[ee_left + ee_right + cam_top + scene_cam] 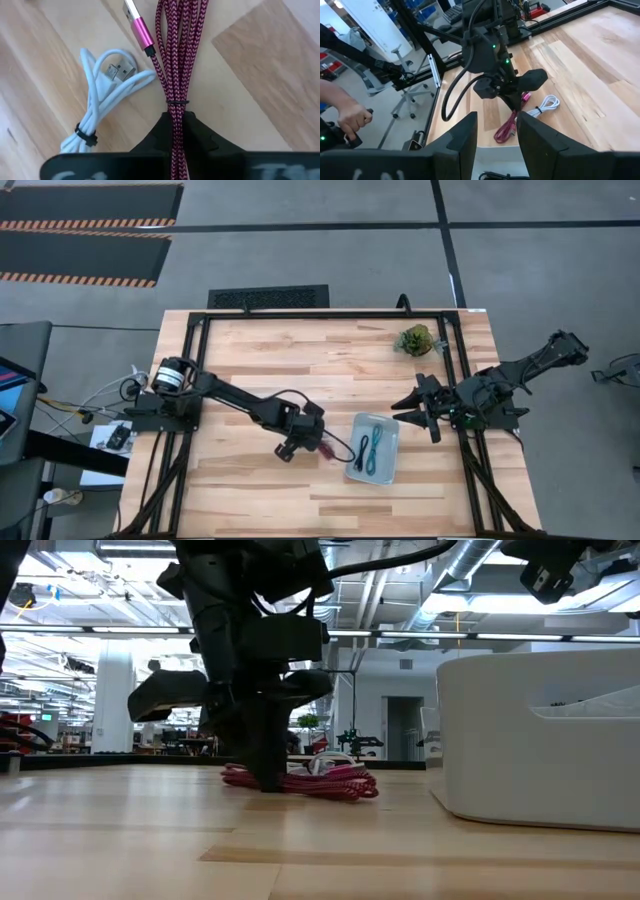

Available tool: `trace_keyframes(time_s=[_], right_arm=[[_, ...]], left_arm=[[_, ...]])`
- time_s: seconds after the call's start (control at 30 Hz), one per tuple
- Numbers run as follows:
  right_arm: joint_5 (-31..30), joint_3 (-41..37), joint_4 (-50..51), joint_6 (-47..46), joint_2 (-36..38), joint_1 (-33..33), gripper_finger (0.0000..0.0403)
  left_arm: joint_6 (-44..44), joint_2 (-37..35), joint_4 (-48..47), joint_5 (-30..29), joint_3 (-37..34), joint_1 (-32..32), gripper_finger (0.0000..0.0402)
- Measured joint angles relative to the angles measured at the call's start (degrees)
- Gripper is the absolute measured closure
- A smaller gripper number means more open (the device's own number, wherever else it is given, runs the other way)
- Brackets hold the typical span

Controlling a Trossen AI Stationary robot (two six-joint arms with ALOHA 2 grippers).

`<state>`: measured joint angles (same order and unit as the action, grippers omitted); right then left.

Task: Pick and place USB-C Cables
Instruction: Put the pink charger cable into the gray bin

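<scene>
The pale wooden plank table [260,350] carries a pale blue rectangular plastic tray [388,442] near its front edge, with a teal cable bundle [378,452] and a black cable bundle [364,450] lying inside. Just left of the tray, the left gripper [176,131] is lowered onto the table, its fingers closed on the dark red braided cable bundle [180,55]. The white cable bundle [102,95] lies just beside the red one. The right gripper [495,131] hovers by the table's right edge, fingers spread and empty.
</scene>
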<state>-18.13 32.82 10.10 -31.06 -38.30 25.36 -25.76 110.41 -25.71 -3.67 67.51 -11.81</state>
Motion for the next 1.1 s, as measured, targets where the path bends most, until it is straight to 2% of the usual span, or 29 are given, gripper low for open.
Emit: trace_keyframes(time_s=[0.23, 0.4, 0.63, 0.73, 0.87, 1.0, 1.1], right_arm=[[0.00, -0.01, -1.10, -0.61, 0.00, 0.00, 0.0242], [0.00, -0.01, -2.28, -0.58, 0.02, 0.00, 0.0242], [0.00, -0.01, -2.46, -0.56, -0.01, 0.00, 0.0242], [0.01, -0.01, -2.70, -0.37, -1.02, 0.00, 0.0242], [0.02, -0.01, -4.66, 1.17, -4.12, 0.18, 0.0242], [-0.02, -0.01, -12.44, 7.77, -9.99, 0.84, 0.0239], [-2.42, -0.01, -20.78, 14.42, -14.98, 1.39, 0.0217]], left_arm=[[6.82, -0.98, -1.27, -1.09, 0.31, -2.88, 0.0399], [10.99, -5.59, -1.59, -2.02, 0.96, -4.44, 0.0399], [15.71, -14.37, -2.68, -11.25, 0.94, -5.92, 0.0401], [16.51, -18.23, 1.89, -13.13, 0.68, -5.92, 0.0401], [16.44, -22.23, 13.14, -13.32, -0.27, -5.88, 0.0401], [15.59, -24.58, 26.11, -12.68, -3.02, -5.88, 0.0401], [15.40, -25.20, 31.06, -12.70, -4.71, -5.61, 0.0401]])
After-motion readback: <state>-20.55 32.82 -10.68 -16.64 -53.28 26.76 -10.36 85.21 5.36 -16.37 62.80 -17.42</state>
